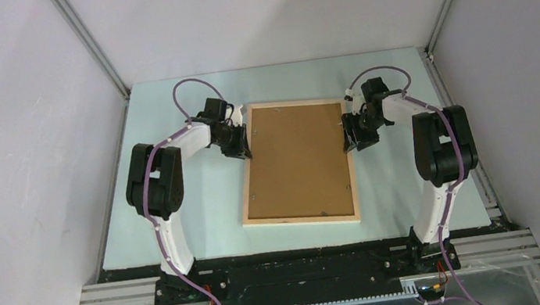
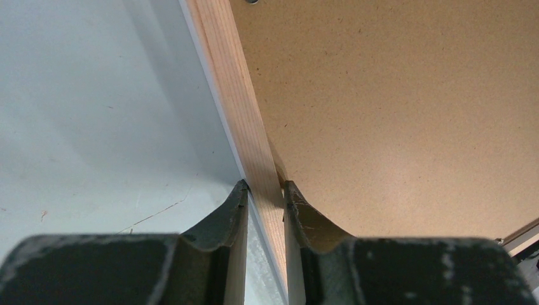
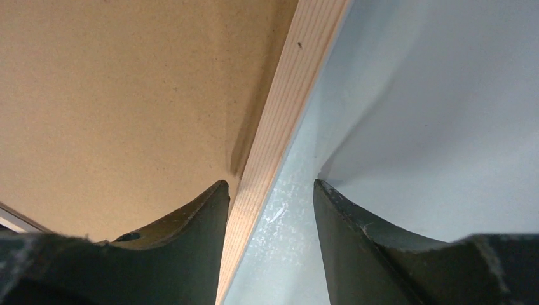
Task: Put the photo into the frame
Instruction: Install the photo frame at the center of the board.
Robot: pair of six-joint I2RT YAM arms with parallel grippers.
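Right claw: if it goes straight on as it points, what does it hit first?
The right claw straddles the pale wooden rail of the picture frame, open. Straight on, its inner finger likely meets the flat brown backing board first, the outer the pale table; depth is unclear.

On table (image 1: 211, 207): frame (image 1: 303, 219), backing board (image 1: 298, 160) set within it; left gripper (image 1: 241, 150) astride frame's left rail, right gripper (image 1: 350, 140) astride right rail.

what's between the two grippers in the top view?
The frame, back up with its brown backing board, spans from left gripper to right gripper; top view.
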